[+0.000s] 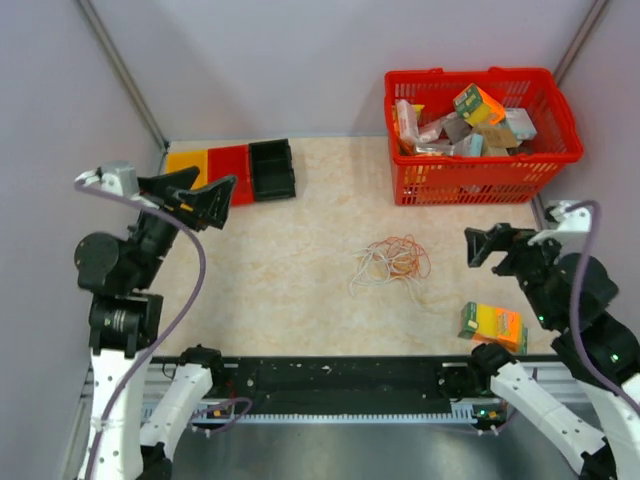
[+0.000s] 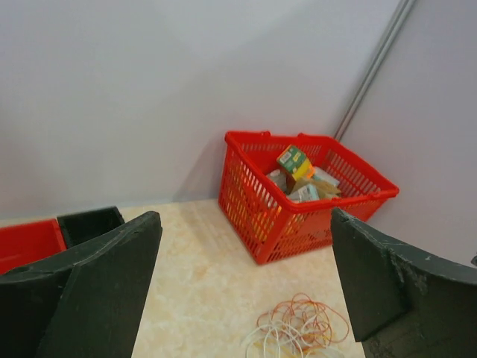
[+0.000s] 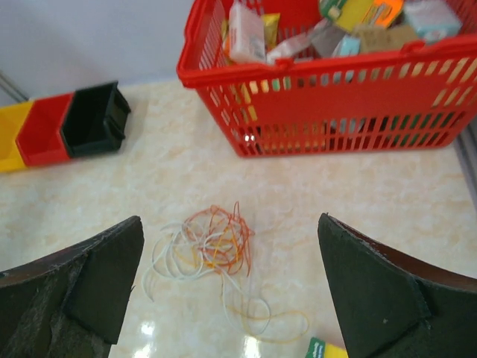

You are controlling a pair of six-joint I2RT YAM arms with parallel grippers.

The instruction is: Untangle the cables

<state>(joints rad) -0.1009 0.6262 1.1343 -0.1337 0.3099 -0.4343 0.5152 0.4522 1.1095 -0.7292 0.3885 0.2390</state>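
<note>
The cables [image 1: 391, 264] lie snarled together in one hand-sized heap of white, orange and red loops on the table's middle. They also show in the left wrist view [image 2: 302, 328] and the right wrist view [image 3: 209, 246], with a yellow-white loop trailing toward the near side. My left gripper [image 1: 196, 197] is open and empty, raised at the far left, well away from the heap. My right gripper [image 1: 492, 246] is open and empty, raised to the right of the heap.
A red basket [image 1: 545, 165] full of small boxes stands at the back right. Yellow, red and black bins [image 1: 271, 170] sit at the back left. An orange-green box [image 1: 492, 326] lies near the right arm. Grey walls enclose the table.
</note>
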